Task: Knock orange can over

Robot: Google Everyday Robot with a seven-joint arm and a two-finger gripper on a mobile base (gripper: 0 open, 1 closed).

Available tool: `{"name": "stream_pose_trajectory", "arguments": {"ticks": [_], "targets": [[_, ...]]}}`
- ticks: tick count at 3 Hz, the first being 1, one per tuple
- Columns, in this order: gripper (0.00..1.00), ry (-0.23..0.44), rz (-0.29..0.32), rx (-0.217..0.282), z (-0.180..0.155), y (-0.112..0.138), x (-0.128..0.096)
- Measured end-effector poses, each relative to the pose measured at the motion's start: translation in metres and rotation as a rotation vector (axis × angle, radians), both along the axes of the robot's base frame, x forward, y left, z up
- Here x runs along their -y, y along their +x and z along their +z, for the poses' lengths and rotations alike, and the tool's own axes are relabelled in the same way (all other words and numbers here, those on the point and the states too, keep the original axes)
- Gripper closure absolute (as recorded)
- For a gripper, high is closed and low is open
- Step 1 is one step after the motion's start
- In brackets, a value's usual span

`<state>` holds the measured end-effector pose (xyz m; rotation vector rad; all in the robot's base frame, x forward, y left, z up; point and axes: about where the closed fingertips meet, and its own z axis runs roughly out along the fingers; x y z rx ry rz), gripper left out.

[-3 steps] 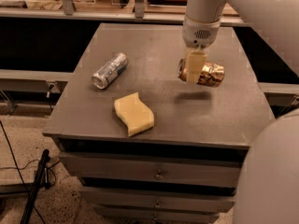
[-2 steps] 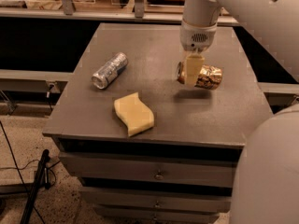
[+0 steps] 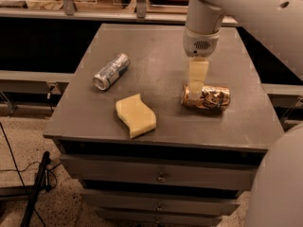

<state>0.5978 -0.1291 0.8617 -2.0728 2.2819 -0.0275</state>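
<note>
The orange can (image 3: 207, 97) lies on its side on the right part of the grey table top (image 3: 161, 56), its silver top end pointing left. It is coppery orange-brown with a pale mottled pattern. My gripper (image 3: 197, 77) hangs from the white arm straight above the can's left end, its pale yellow fingers pointing down and reaching the can's top edge.
A silver-grey can (image 3: 111, 71) with blue marks lies on its side at the left of the table. A yellow wavy sponge (image 3: 136, 115) lies near the front edge. My white arm's body (image 3: 277, 183) fills the lower right. Drawers (image 3: 161, 178) sit below the table top.
The orange can was held up in the gripper and now lies on the table top. The gripper has stayed over its left end at about the same height.
</note>
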Motion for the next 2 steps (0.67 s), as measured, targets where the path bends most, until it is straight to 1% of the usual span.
{"name": "stream_pose_trajectory", "arguments": {"ticks": [1, 2], "targets": [[0.00, 0.012, 0.001, 0.012, -0.001, 0.004, -0.001], [0.00, 0.091, -0.005, 0.032, 0.006, 0.004, 0.017]]}}
